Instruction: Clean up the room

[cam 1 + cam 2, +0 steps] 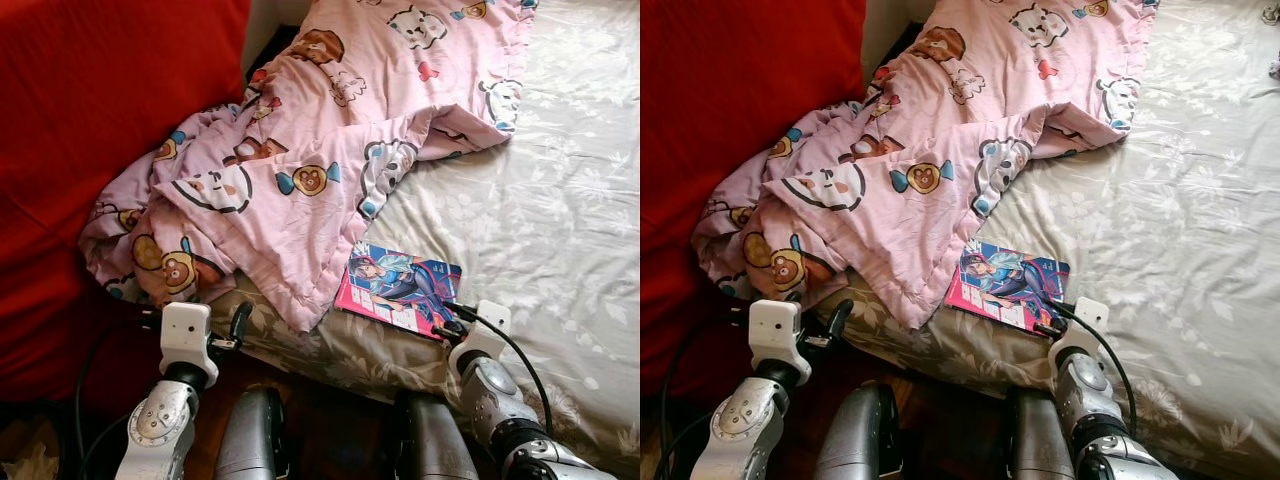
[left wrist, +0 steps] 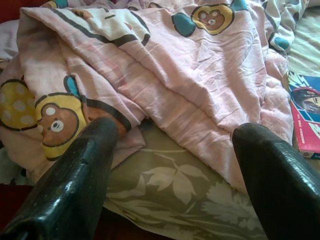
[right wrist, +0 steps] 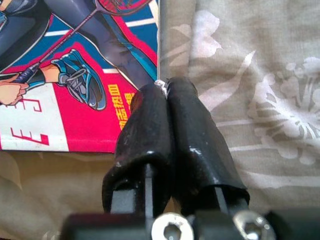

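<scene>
Where the bed (image 1: 560, 200) takes up most of the head views, its sheet is pale grey-green with a white leaf and flower print, and it runs to a rumpled near edge just above the robot's arms. Along the robot's left stands a big red cushioned surface (image 1: 90, 130), plain and unmarked, against which a pink quilt (image 1: 300, 150) lies heaped and folded; the quilt carries cartoon bears, white animal faces and blue-winged sweets, with no writing that can be read. Below the bed's edge there is dark reddish-brown floor (image 1: 330, 420). The comic book (image 1: 398, 288) lies flat on the sheet near the front edge, just beside the quilt's lowest fold; its cover shows a blue-and-black-clad figure with a racket on a pink and blue ground, and the right wrist view shows a white panel with large red letters and a column of small characters too blurred to read. The left gripper (image 2: 170, 165) hovers at the bed's edge beside the quilt's bunched end, its two fingers (image 2: 75, 175) spread wide with sheet and quilt between them. The right gripper (image 3: 167, 97) sits at the book's near right corner, its fingers pressed together at that corner with the cover's edge at their tips.
</scene>
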You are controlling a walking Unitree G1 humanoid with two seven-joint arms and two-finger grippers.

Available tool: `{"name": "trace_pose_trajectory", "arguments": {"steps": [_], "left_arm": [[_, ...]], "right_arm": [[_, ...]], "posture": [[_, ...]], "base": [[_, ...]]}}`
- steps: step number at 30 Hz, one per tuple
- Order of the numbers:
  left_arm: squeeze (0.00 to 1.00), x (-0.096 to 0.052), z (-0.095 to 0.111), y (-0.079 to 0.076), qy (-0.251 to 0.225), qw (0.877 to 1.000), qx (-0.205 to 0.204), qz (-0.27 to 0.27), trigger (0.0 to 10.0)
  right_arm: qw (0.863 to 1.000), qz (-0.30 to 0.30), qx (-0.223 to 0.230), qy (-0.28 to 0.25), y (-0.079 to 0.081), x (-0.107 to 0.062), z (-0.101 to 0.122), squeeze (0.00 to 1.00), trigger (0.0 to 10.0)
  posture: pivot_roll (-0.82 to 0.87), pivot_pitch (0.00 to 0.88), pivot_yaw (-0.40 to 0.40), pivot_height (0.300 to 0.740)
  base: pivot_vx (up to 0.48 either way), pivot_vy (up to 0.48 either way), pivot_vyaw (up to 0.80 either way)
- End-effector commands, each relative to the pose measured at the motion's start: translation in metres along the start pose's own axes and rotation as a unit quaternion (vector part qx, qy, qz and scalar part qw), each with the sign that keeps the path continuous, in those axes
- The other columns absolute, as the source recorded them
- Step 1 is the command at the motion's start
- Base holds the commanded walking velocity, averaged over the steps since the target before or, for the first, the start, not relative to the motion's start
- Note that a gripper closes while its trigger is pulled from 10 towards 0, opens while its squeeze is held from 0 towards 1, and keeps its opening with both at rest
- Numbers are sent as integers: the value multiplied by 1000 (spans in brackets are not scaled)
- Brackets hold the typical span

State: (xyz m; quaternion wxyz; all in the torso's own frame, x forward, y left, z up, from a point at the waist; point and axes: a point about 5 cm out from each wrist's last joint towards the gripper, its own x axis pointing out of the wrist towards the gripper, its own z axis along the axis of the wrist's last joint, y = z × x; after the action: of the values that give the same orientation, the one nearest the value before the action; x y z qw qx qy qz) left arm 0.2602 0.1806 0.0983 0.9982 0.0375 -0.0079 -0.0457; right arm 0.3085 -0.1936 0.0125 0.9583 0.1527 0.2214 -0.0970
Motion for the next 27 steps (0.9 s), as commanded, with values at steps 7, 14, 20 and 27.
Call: {"name": "trace_pose_trajectory", "arguments": {"steps": [7, 14, 20, 27], "left_arm": [[0, 1, -11, -2, 9, 1000, 1, 3, 10000], [0, -5, -19, -4, 11, 1000, -7, 15, 10000], [0, -14, -22, -1, 10, 999, -14, 33, 10000], [0, -15, -23, 4, 10, 999, -16, 45, 10000]], "right_arm": [[995, 13, 23, -91, -6, -15, -5, 0, 0], [982, 72, -41, -172, 1, -43, -5, 0, 0], [972, 107, -69, -199, 13, -57, 0, 0, 10000], [965, 119, -64, -223, 18, -60, 11, 0, 10000]], "posture": [[-62, 130, 60, 609], [-79, 62, 34, 609], [-79, 34, 20, 609], [-68, 38, 14, 619]], "base": [[0, 0, 0], [0, 0, 0], [0, 0, 0], [0, 0, 0]]}}
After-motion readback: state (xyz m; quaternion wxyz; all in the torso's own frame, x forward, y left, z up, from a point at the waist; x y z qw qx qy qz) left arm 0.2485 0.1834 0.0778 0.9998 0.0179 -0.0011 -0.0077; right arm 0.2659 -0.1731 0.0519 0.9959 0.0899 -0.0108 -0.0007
